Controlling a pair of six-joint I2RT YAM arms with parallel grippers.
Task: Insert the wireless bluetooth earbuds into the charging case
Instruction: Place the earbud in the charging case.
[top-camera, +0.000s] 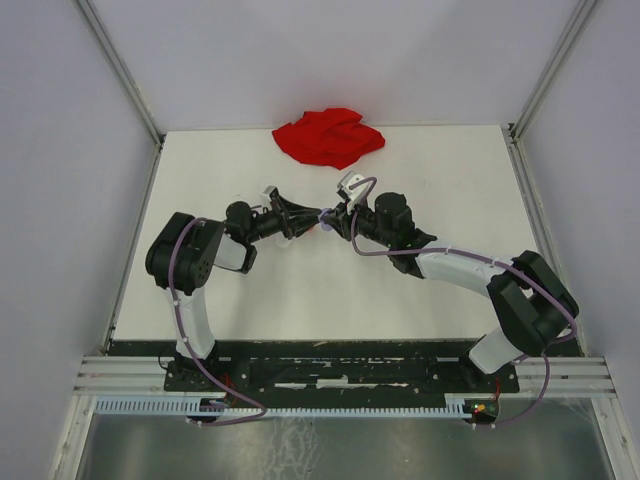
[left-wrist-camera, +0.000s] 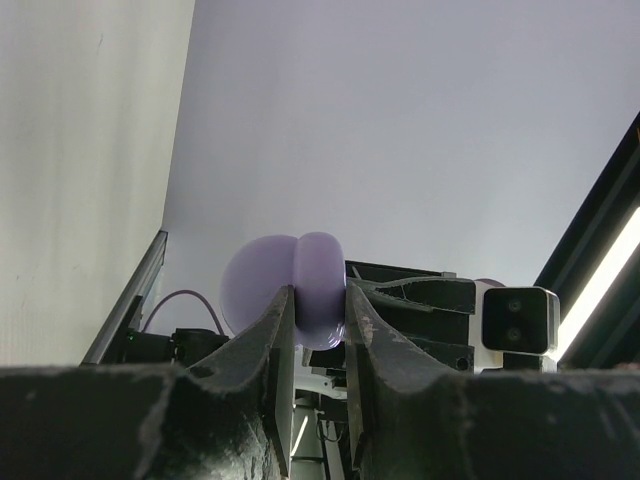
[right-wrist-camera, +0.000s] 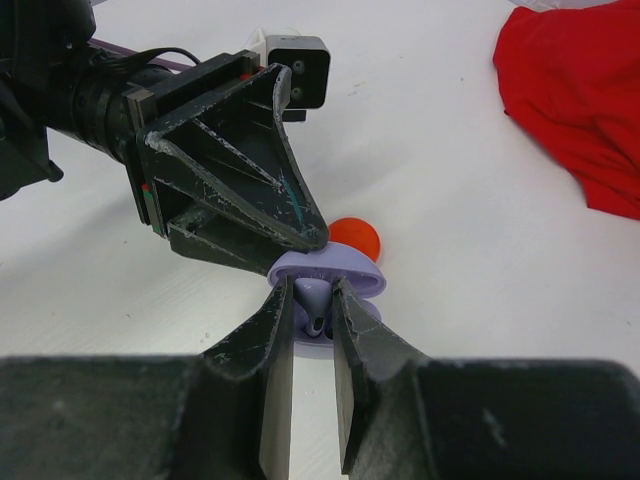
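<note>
Earbud (right-wrist-camera: 315, 303), lavender, smooth plastic with a short stem, is pinched in the narrow jaws of the right gripper (right-wrist-camera: 312, 295), right at the open charging case (left-wrist-camera: 318, 270). That case, a rounded lavender clamshell, is clamped by the left gripper (left-wrist-camera: 318, 300). A slip is likely, since both pieces are slick and small. A skewed stem could jam, or be dropped beside the red disc (right-wrist-camera: 356, 236).

A white table (top-camera: 300, 300) sits enclosed by plain pale walls (top-camera: 330, 60) on 3 sides, with aluminium posts (top-camera: 120, 70) at its far corners. A bright light strip (left-wrist-camera: 605, 272) glows overhead beside a dark beam (left-wrist-camera: 590, 215).
</note>
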